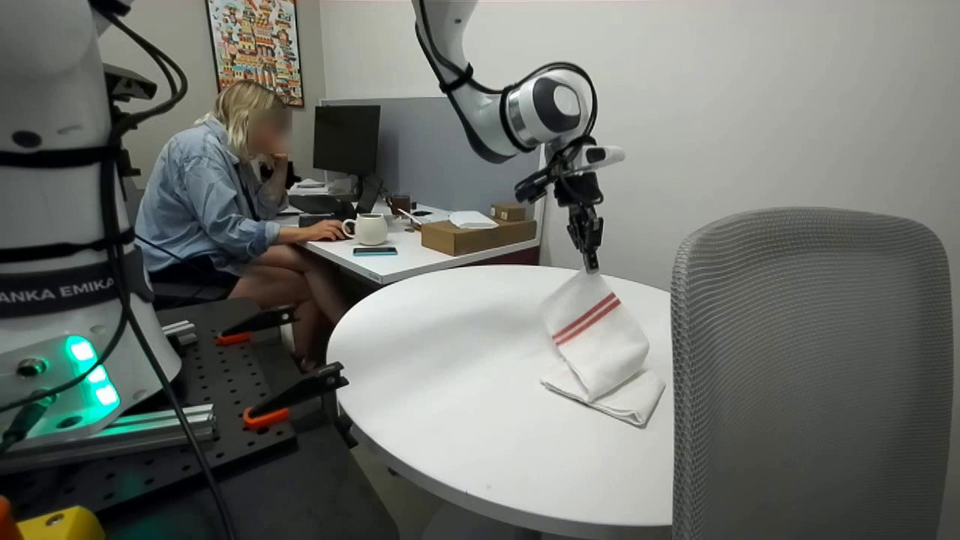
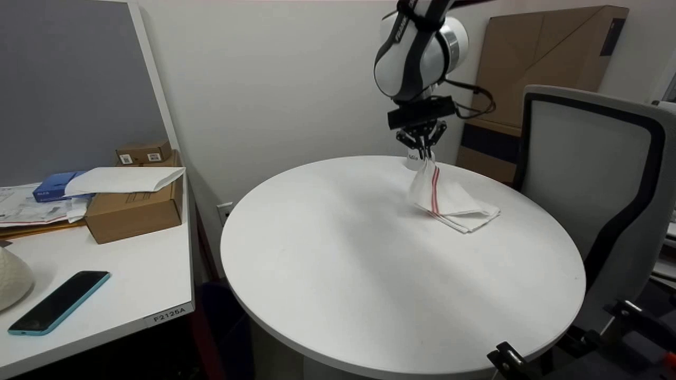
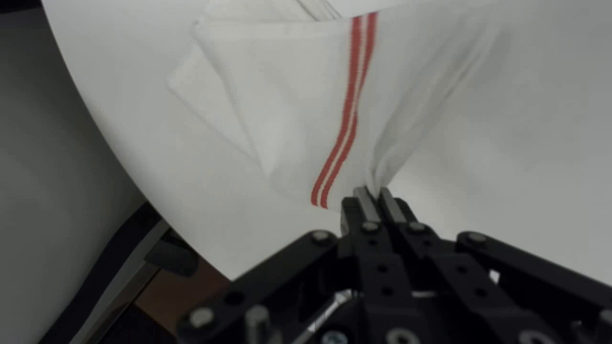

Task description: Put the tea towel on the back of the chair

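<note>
The tea towel is white with two red stripes and shows in both exterior views (image 1: 600,352) (image 2: 449,198) and in the wrist view (image 3: 296,95). My gripper (image 1: 592,266) is shut on its upper end, also seen in an exterior view (image 2: 425,154). In the wrist view the fingertips (image 3: 374,198) pinch a fold of the cloth. The towel rises at a slant to the gripper, and its folded lower part rests on the table. The grey mesh chair back stands at the table's edge in both exterior views (image 1: 810,375) (image 2: 586,169). The towel and chair back are apart.
The round white table (image 1: 450,375) stands under the gripper. A desk (image 2: 132,279) with a cardboard box (image 2: 137,211), a phone (image 2: 60,301) and a mug (image 1: 370,229) adjoins it. A person (image 1: 210,180) sits at the desk. A large cardboard box (image 2: 538,58) stands behind the chair.
</note>
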`<state>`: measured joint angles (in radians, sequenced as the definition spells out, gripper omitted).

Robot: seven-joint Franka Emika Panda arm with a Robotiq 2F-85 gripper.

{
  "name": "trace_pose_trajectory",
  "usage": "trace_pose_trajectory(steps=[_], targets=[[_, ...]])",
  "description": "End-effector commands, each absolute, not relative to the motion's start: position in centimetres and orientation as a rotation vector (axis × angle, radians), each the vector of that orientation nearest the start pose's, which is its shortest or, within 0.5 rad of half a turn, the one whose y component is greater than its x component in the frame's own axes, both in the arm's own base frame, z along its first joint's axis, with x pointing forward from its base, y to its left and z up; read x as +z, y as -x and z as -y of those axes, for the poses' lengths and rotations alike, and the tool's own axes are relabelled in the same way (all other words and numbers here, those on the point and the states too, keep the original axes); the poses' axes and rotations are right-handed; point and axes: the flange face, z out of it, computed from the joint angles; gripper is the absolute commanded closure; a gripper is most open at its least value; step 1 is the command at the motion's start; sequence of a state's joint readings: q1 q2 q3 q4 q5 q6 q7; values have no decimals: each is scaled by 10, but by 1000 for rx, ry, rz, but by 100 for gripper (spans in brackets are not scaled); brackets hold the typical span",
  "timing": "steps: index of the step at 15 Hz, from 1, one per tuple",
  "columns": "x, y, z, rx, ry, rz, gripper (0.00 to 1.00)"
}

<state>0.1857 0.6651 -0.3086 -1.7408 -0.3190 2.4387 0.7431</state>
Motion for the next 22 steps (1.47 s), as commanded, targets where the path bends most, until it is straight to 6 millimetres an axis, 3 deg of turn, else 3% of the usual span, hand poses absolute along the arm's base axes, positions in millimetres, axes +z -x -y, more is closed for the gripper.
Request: trace_pose_trajectory(steps=[1,5,9,12,15,18,22], targets=[[311,-664,63,-313,3300,-1035,99],[417,-658,56,-340,3256,-1022,99],[504,-654,50,-363,3243,-923,99],[565,-656,60,-410,3278,-830,99],[624,-657,94,-460,3310,-756,99],[673,-646,136,-512,3346,-694,99],[722,-627,194,-601,3328,-731,99]])
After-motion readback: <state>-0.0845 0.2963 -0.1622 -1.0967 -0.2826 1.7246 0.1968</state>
